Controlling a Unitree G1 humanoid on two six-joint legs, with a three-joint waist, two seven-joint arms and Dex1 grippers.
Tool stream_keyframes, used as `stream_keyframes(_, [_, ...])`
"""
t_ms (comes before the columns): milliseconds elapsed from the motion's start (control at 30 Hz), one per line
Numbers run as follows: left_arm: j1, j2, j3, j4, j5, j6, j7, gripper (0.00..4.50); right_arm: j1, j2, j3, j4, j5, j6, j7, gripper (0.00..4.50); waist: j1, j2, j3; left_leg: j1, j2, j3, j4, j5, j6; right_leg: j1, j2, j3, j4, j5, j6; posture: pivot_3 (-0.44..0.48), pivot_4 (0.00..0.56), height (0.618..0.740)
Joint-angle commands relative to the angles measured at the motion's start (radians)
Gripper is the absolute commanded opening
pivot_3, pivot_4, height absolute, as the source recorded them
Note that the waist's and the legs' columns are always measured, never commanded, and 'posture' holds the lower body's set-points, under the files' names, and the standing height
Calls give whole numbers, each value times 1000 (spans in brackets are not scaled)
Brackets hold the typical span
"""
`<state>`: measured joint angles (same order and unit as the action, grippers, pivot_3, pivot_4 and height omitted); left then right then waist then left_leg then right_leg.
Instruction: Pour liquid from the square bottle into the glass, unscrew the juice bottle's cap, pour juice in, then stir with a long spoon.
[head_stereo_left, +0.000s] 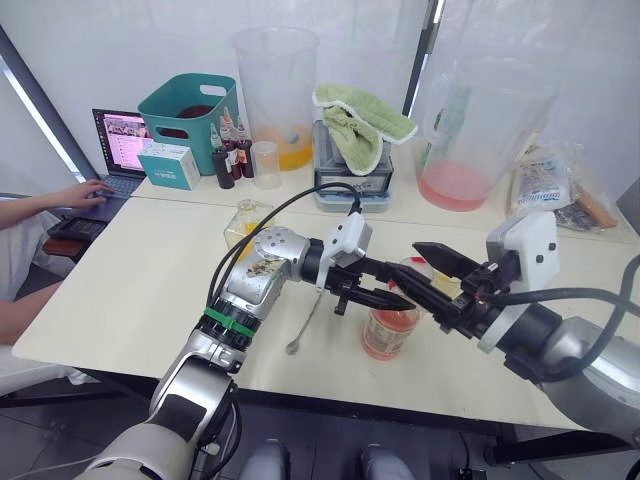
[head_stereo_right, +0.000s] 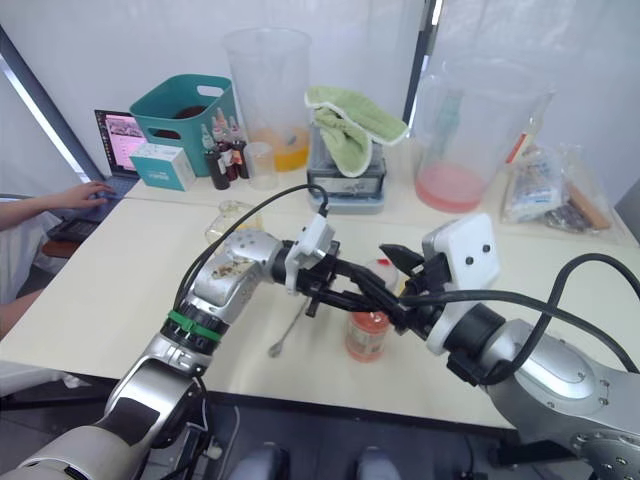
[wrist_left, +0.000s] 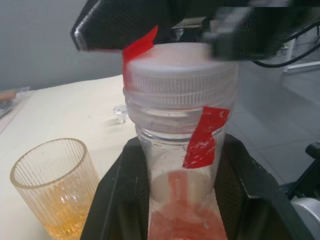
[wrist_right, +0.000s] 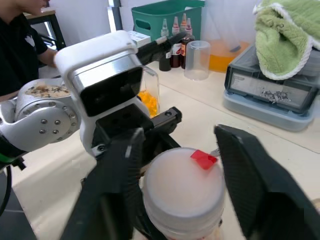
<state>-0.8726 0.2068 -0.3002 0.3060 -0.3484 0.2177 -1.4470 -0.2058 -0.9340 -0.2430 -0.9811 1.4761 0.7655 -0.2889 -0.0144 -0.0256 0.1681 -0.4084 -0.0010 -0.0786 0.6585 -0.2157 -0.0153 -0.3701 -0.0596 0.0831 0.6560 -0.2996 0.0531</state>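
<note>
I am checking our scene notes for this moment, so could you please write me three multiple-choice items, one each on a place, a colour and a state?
1. Where does the long spoon lie?
A. on the table, on the robot's left of the juice bottle
B. inside the glass
C. in the teal basket

2. What colour is the cloth on the grey box?
A. blue
B. green
C. black

3. How is the cap now?
A. lying on the table
B. on the juice bottle
C. dropped in the glass

Answers:
1 A, it lies flat on the table under the left arm.
2 B, it is pale green.
3 B, it sits on the neck, between the right tool's open fingers, while the left tool clasps the bottle.
</note>
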Motion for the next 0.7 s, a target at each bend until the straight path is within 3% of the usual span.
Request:
stream_keyframes(33, [11, 3, -32, 14, 24, 10, -16, 1318, -23, -17, 5, -8, 1, -38, 3, 1020, 0, 0, 0, 0, 0, 0, 0, 0, 0, 0, 0, 0, 0, 0, 0, 0, 150, 740])
stream_keyframes(133, [20, 8, -32, 0, 24, 14, -12, 1318, -36, -27, 20, 11, -27, -37, 45, 39, 0, 0, 0, 0, 0, 0, 0, 0, 0, 0, 0, 0, 0, 0, 0, 0, 150, 740])
stream_keyframes(300, [27, 15, -31, -14, 25, 20, -5, 1318, -59, -78, 35, 98, -106, -16, 272, 39, 0, 0, 0, 0, 0, 0, 0, 0, 0, 0, 0, 0, -1, 0, 0, 0, 150, 740])
stream_keyframes(400, [30, 19, -32, -18, 28, 19, -1, 1318, -56, -79, 31, 125, -139, -23, 338, 39, 0, 0, 0, 0, 0, 0, 0, 0, 0, 0, 0, 0, -1, 0, 0, 0, 150, 740])
stream_keyframes(700, [24, 19, -25, -8, 27, 16, 9, 1318, -10, -75, -92, 89, -22, -60, 329, 2842, 1, 0, 0, -1, 0, 0, 0, 0, 0, 0, 0, 0, -1, 0, 0, 0, 150, 740])
